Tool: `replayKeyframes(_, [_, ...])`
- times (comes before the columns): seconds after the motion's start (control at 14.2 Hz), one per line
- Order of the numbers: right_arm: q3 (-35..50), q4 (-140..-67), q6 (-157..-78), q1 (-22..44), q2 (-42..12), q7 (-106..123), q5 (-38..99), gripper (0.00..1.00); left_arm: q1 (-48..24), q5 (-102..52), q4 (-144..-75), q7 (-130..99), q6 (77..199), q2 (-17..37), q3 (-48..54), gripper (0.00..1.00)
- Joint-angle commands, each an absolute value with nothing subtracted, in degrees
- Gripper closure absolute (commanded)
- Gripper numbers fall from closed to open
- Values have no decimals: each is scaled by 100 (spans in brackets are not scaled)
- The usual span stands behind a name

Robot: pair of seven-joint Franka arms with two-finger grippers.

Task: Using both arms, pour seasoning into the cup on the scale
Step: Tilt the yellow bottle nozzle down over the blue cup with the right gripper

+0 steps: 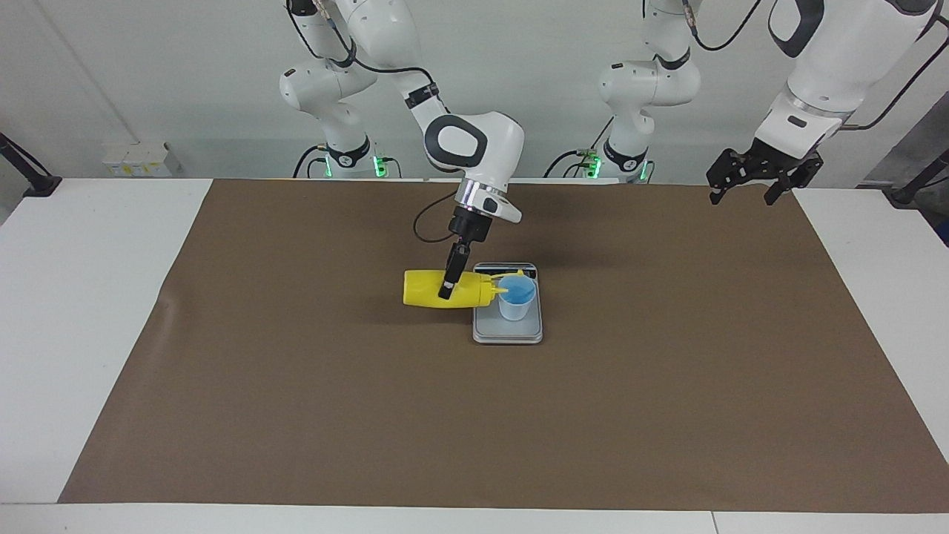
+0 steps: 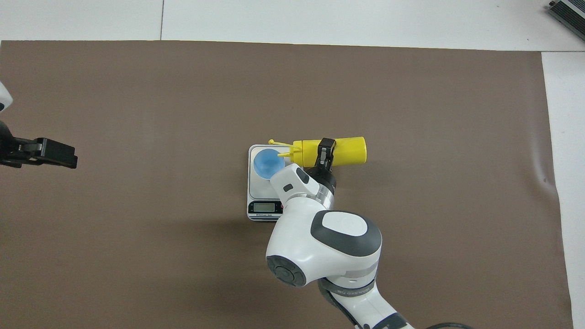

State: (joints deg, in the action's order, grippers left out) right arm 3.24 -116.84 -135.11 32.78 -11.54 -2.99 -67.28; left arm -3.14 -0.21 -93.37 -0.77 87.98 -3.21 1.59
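Observation:
The yellow seasoning bottle is held on its side above the mat, its nozzle over the rim of the light blue cup. The cup stands upright on the silver-grey scale. My right gripper is shut on the bottle's middle, fingers across its body. The cap strap sticks out past the nozzle, above the scale's edge. My left gripper hangs open in the air over the left arm's end of the mat, holding nothing.
A brown mat covers most of the white table. The scale's dark display strip faces the robots. Nothing else stands on the mat.

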Motion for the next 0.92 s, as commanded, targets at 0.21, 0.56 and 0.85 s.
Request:
replayKeyframes(0.21, [369,-12032,-14105,2910,-651,-378,-6408,70,-229,-62,-9413,-9,8763,-378,193,0])
replayKeyframes(0.56, [369,-12278,-14888,2567,-387,-440,-5969,70,-229,-62,-9413,-9,8763,-378,193,0])
replayKeyframes(0.85, [369,-12392,-15607,2058,-413,-387,-5836,70,-229,-62,-9413,-9,8771,-378,193,0])
